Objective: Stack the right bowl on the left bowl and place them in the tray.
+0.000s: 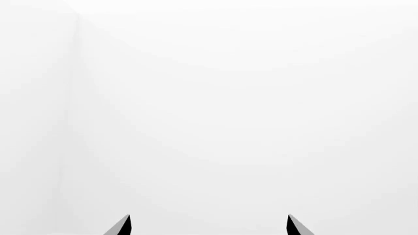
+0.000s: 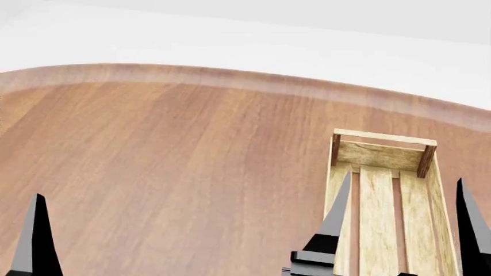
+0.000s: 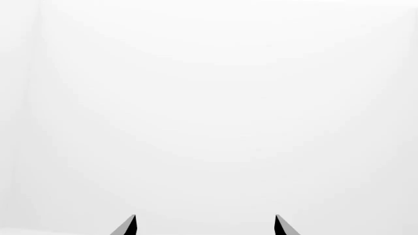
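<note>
Neither bowl shows in any view. The tray (image 2: 381, 154), a light-wood slatted crate with darker corner posts, lies on the wooden table (image 2: 184, 172) at the right of the head view, its near part cut off by the frame. My right gripper (image 2: 403, 176) hangs over it, open, one dark finger on each side, nothing between them. Of the left gripper only one finger (image 2: 37, 241) rises at the lower left of the head view. Both wrist views face blank white; the left gripper (image 1: 209, 218) and the right gripper (image 3: 204, 218) show their tips wide apart and empty.
The table's curved far edge (image 2: 253, 79) runs across the head view, with a white wall (image 2: 307, 34) behind it. Bare wood stretches left of the tray.
</note>
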